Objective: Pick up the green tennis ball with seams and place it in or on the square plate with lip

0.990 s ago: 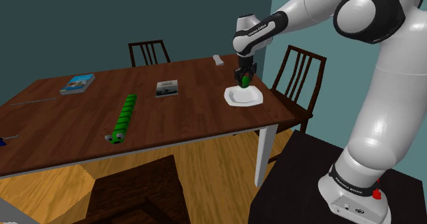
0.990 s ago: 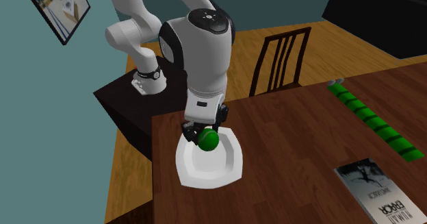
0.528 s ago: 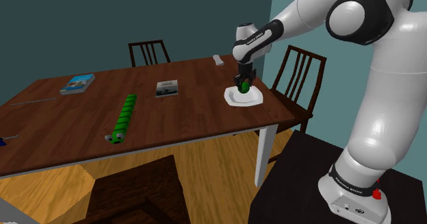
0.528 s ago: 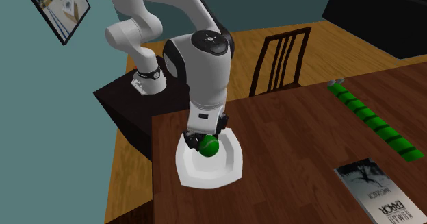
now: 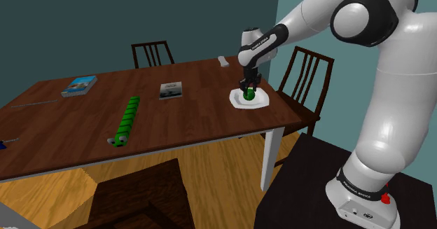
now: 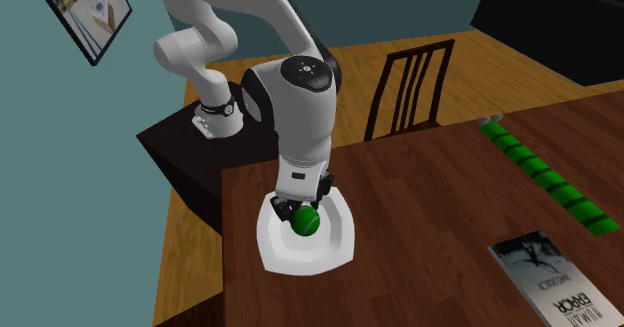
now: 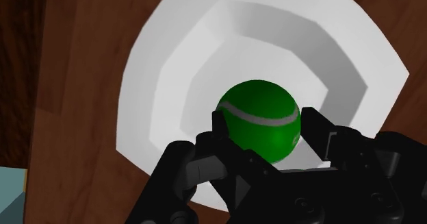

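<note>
placing step: the pincer (image 7: pixel 263 123) clasps the green ball (image 7: pixel 256 113) low over the white plate (image 7: pixel 147 85), so opening should come next.

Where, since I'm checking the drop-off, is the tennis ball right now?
The green tennis ball is clasped between the fingers, low over the middle of the white square plate, by the table corner at the shoulder view's right.

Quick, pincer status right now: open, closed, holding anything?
Pincer: closed on the green ball, holding it low over the white plate.
</note>
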Robot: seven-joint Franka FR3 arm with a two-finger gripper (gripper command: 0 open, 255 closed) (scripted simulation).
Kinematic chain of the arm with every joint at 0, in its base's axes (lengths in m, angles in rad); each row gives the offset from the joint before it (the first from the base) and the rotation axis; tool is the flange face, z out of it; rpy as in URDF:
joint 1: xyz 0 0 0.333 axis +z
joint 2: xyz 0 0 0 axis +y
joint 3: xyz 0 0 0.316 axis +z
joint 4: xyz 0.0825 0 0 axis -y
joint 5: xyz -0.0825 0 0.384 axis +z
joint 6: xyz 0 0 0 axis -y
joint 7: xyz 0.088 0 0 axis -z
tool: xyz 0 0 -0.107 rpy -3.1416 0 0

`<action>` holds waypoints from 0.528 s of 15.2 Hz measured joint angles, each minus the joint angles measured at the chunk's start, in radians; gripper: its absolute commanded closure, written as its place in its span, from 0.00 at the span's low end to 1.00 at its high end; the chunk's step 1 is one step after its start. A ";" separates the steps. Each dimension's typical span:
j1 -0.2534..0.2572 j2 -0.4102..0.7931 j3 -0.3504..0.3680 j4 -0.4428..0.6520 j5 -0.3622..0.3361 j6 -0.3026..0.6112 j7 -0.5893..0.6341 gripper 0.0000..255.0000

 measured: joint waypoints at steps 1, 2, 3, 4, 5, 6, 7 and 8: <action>0.000 -0.001 0.000 0.002 0.000 0.001 0.000 1.00; 0.000 -0.001 0.000 0.002 0.000 0.001 0.000 1.00; 0.000 -0.003 0.000 -0.001 -0.001 0.002 0.002 0.00; 0.001 0.000 0.000 -0.005 -0.002 0.001 0.003 0.00; 0.002 0.003 0.000 -0.006 -0.002 0.000 0.004 0.00; 0.002 0.005 0.000 -0.006 -0.002 0.000 0.005 0.00; 0.002 0.006 0.001 -0.007 -0.002 0.000 0.005 0.00; 0.002 0.006 0.001 -0.007 -0.002 0.001 0.006 0.00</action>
